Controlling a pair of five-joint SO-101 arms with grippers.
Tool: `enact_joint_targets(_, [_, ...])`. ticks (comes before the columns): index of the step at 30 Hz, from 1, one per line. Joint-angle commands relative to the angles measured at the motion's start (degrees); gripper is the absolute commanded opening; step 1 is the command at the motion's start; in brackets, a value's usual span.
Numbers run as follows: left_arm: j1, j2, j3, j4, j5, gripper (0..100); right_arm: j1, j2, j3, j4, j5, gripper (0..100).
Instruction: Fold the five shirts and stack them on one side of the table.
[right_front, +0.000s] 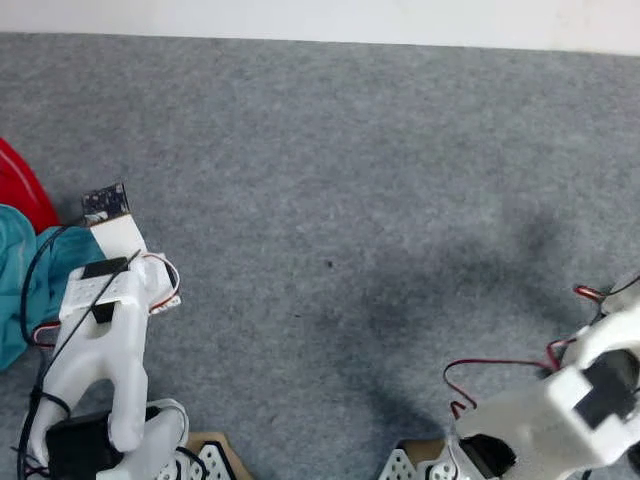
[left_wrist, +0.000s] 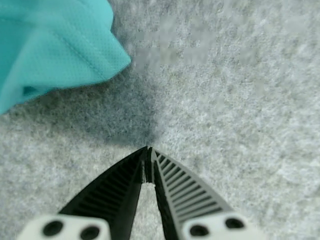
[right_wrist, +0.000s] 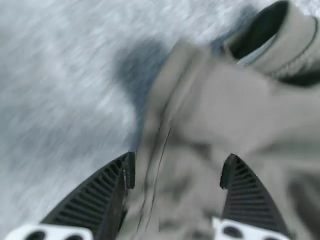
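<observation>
Grey felt surface (right_front: 350, 180) lies just under your left gripper (left_wrist: 149, 156), whose fingers are pressed together on nothing; your right gripper (right_wrist: 179, 162) has its fingers spread wide over a bunched beige shirt (right_wrist: 225, 110), cloth between them but not pinched; beyond the left fingers a teal shirt (left_wrist: 55, 50) lies crumpled at the edge on that arm's side, with something red (right_front: 18, 190) past it, perhaps another shirt; no folded stack shows, so I judge nearly all the folding remains.

Teal shirt (right_front: 15, 290), red item (right_front: 18, 190) by L arm (right_front: 100, 320), table (right_front: 350, 180) edge.
</observation>
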Motion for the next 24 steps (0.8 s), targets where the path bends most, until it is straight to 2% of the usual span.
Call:
enact_joint_targets(1, [1.1,-1.19,-0.04,-0.79,0.26,0,-1.01,-12.35,2.86,3.65,1.41,27.4])
enact_joint_targets(7, [1.1,-1.19,-0.04,-0.79,0.26,0,-3.65,-27.38,22.64,2.51,7.3,27.4])
enact_joint_targets(14, [0.92,-1.19,0.13,-0.79,0.26,0,-3.56,-35.21,40.84,-13.67,7.65,27.4])
enact_joint_targets(24, [0.92,-1.19,0.13,-0.79,0.26,0,-1.98,-34.15,42.77,-22.02,7.65,27.4])
